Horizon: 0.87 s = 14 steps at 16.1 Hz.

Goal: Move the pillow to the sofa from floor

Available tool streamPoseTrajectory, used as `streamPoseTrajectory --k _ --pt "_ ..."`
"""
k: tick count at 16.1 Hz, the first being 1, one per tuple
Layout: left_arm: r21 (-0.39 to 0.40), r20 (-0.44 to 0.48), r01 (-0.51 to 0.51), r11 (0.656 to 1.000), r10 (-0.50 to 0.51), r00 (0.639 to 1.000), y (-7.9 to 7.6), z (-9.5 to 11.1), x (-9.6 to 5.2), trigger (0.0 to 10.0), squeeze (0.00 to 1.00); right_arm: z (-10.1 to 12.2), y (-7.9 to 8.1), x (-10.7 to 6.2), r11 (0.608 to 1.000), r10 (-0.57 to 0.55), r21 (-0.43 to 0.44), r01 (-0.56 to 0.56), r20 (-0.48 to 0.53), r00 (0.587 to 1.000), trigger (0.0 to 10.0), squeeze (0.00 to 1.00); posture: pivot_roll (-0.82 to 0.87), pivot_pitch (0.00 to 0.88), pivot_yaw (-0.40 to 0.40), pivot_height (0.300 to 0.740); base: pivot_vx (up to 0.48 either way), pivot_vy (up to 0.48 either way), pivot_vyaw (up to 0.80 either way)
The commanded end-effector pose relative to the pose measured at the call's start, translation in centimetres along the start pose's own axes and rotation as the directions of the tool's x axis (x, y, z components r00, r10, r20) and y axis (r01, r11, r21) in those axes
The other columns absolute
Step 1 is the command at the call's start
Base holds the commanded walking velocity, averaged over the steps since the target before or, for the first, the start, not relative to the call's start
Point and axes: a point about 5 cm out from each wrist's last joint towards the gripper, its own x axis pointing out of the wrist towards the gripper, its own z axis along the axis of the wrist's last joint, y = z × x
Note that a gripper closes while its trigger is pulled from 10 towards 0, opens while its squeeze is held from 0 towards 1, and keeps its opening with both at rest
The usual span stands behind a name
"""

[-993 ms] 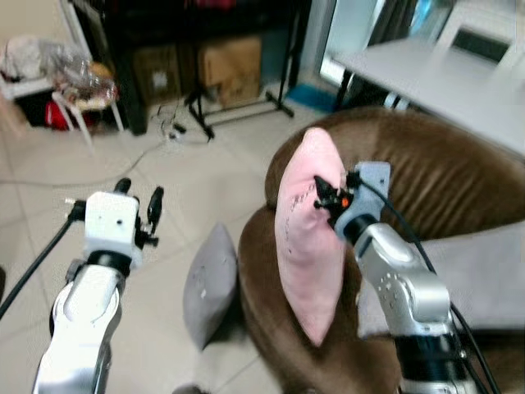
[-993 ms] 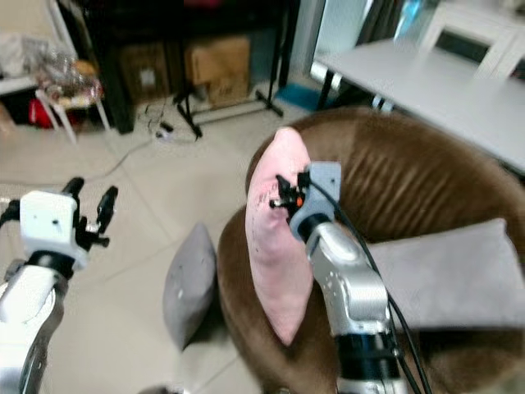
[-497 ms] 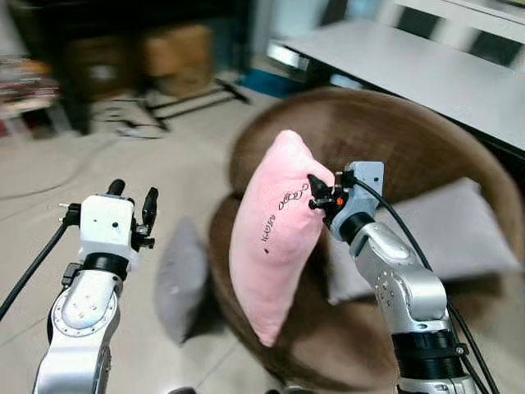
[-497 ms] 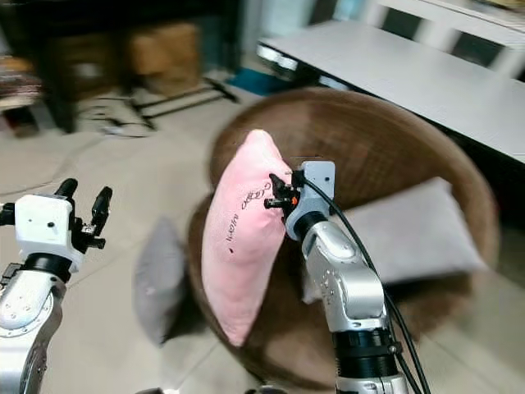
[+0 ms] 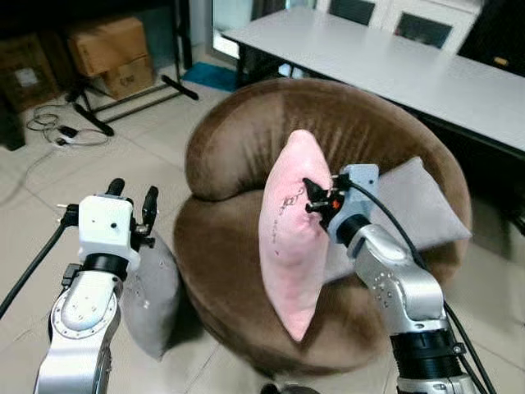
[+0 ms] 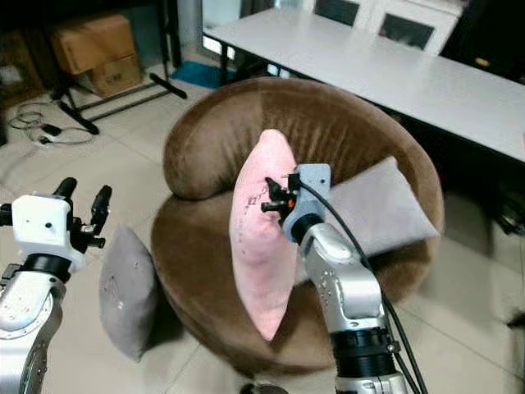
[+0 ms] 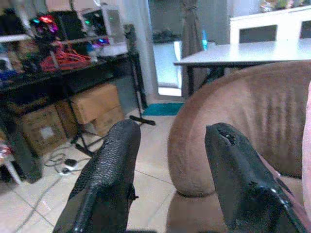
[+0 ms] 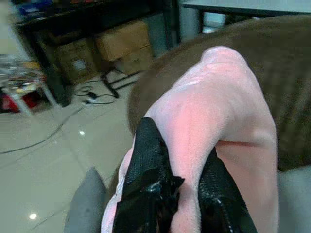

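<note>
Here right end effector [image 5: 314,195] pinches pink pillow [image 5: 291,256] hanging vertically.

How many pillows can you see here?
3: a pink pillow held by the right gripper over the sofa, a grey one on it, another on the floor.
</note>
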Motion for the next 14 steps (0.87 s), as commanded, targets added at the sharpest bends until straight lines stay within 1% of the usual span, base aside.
streamPoseTrajectory --k 1,2,3,6,8,11,14 --pt "-0.003 0.025 0.0 1.0 0.0 1.0 -0.03 0.52 -0.09 10.0 0.0 1.95 0.33 0.32 0.999 0.025 -0.039 -0.022 0.081 0.996 10.0 0.0 0.11 0.0 -0.094 0.74 0.345 0.0 0.0" --pt "-0.004 0.024 0.0 1.0 0.0 1.0 -0.05 0.51 -0.14 10.0 0.0 1.89 0.33 0.34 0.999 0.025 -0.041 -0.022 0.078 0.997 10.0 0.0 0.11 0.0 -0.097 0.74 0.337 0.0 0.0" --pt "-0.005 0.024 0.0 1.0 0.0 1.0 -0.05 0.51 -0.15 10.0 0.0 1.85 0.34 0.37 0.999 0.027 -0.046 -0.023 0.072 0.997 10.0 0.0 0.11 0.0 -0.097 0.74 0.341 0.0 -0.48" --pt "-0.005 0.024 0.003 1.0 -0.003 1.0 0.04 0.51 -0.28 10.0 0.0 1.72 0.39 0.33 0.999 0.03 -0.042 -0.027 0.07 0.997 10.0 0.0 0.11 0.0 -0.094 0.74 0.333 0.0 -0.8" --pt "0.0 0.018 0.006 1.0 -0.006 1.0 0.06 0.45 -0.29 10.0 0.0 1.8 0.44 0.25 0.999 0.031 -0.047 -0.027 0.077 0.997 10.0 0.0 0.11 0.0 -0.089 0.74 0.266 0.0 -0.48" --pt "-0.003 0.022 0.015 1.0 -0.015 1.0 -0.18 0.56 -0.35 10.0 0.0 1.87 0.73 0.15 0.997 0.054 -0.06 -0.049 0.08 0.995 10.0 0.0 0.11 0.0 -0.088 0.74 0.0 0.0 0.0" --pt "0.005 0.014 0.026 1.0 -0.026 1.0 -0.47 0.52 -0.62 10.0 0.0 2.15 1.23 0.21 0.989 0.123 -0.085 -0.117 0.077 0.989 10.0 0.0 0.11 0.0 -0.095 0.74 0.0 0.0 0.0"
